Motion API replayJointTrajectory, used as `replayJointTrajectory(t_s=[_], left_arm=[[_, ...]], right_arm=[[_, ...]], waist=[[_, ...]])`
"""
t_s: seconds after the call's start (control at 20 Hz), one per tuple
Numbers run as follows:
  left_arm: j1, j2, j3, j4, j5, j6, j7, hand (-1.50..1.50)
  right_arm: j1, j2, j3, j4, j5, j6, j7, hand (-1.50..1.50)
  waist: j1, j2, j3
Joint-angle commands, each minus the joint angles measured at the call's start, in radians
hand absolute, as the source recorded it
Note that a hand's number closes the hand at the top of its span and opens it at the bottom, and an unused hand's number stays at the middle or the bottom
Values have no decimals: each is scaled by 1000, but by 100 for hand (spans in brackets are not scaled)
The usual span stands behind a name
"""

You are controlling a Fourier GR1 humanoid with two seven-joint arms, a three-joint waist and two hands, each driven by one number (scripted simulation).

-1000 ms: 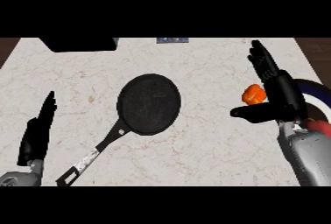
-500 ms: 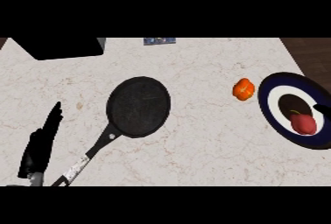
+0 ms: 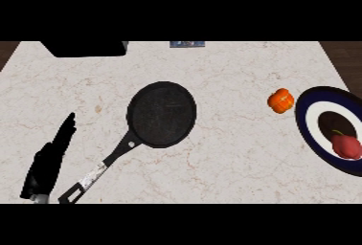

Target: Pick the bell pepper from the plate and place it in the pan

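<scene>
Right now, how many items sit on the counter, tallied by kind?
Pan: 1
Plate: 1
Red pepper, on the plate: 1
Orange vegetable, on the counter beside the plate: 1
Dark box at the far edge: 1
Small blue item at the far edge: 1
Total: 6

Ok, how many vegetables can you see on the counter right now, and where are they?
2. A red bell pepper lies on the plate at the right edge. An orange vegetable sits on the counter just left of the plate, right of the pan. More could lie outside the view.

left hand (image 3: 48,165) — black, slim fingers
</scene>
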Motion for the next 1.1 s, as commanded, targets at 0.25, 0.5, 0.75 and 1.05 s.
replayJointTrajectory(t_s=[0.25, 0.5, 0.75, 1.05], left_arm=[[-30, -24, -7, 18, -16, -32, -19, 0], [-26, -40, -10, -16, -30, -37, 16, 0], [-32, -30, 17, -11, -24, -56, 7, 0], [6, -46, -11, -37, -45, -60, 6, 0]], right_arm=[[-103, -115, 95, -222, -73, 316, 399, -150], [-308, -126, 132, -80, -105, 408, 515, -150], [-381, -133, 154, 52, -184, 508, 516, -150], [-467, -139, 249, 131, -195, 603, 602, -150]], waist=[[52, 11, 3], [63, 13, 4], [67, 15, 4], [74, 14, 3]])
